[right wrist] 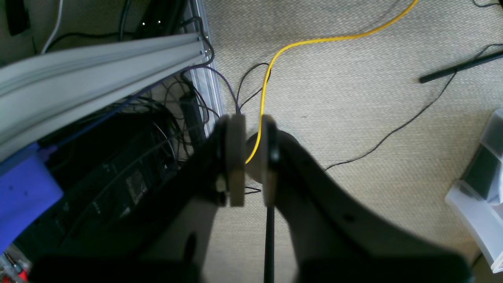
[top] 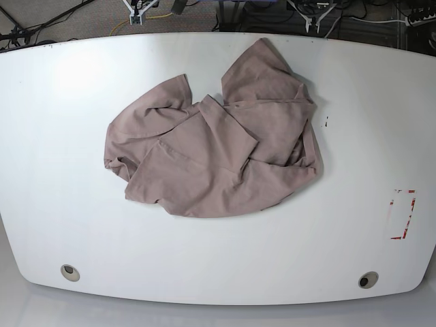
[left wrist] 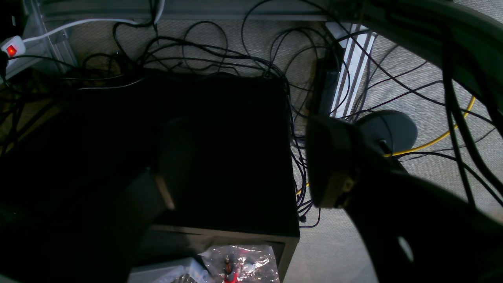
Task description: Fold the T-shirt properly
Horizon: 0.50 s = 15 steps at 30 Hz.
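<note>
The mauve-brown T-shirt (top: pixel 218 157) lies crumpled and partly folded over itself on the middle of the white table (top: pixel 68 225). A sleeve sticks out at the upper left and the cloth bunches at the right. Neither wrist view shows the shirt; both look down at the floor beyond the table. My left gripper (left wrist: pixel 247 177) hangs over a black box with its jaws wide apart and empty. My right gripper (right wrist: pixel 252 161) hangs over beige carpet, its pads almost together with a narrow gap, holding nothing.
A red-marked rectangle (top: pixel 403 214) sits near the table's right edge, with two round holes (top: pixel 69 272) (top: pixel 368 280) near the front. Below the arms are a black box (left wrist: pixel 220 149), tangled cables (left wrist: pixel 243 55), a yellow cable (right wrist: pixel 314 41), an aluminium rail (right wrist: pixel 98 67) and a white bin (right wrist: pixel 483 188).
</note>
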Each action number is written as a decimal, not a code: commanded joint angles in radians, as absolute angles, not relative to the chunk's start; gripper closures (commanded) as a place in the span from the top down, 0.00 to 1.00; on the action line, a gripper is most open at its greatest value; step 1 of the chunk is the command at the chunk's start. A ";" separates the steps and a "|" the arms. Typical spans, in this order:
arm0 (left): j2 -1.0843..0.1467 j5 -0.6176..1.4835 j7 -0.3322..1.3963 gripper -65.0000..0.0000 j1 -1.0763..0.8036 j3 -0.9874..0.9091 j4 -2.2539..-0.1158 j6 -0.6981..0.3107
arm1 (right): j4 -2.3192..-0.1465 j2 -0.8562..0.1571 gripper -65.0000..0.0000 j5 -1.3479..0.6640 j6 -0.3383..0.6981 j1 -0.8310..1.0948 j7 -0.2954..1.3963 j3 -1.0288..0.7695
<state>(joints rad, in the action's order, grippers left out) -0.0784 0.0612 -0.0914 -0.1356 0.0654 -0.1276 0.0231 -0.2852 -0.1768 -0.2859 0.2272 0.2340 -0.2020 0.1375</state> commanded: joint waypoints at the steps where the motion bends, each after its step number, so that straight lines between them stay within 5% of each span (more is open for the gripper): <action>1: -0.079 0.059 -0.103 0.64 -0.139 0.069 -0.130 0.024 | -0.288 -0.186 0.10 -0.287 0.229 0.244 -0.202 0.134; 15: -0.074 0.058 -0.111 0.63 -0.139 0.071 -0.131 0.027 | -0.292 -0.168 0.11 -0.286 0.232 0.232 -0.208 0.139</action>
<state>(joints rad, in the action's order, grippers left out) -0.0708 0.0601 -0.1062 -0.1352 0.0696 -0.1307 0.0227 -0.2924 -0.1547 -0.2859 0.2325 0.2256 -0.2012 0.1387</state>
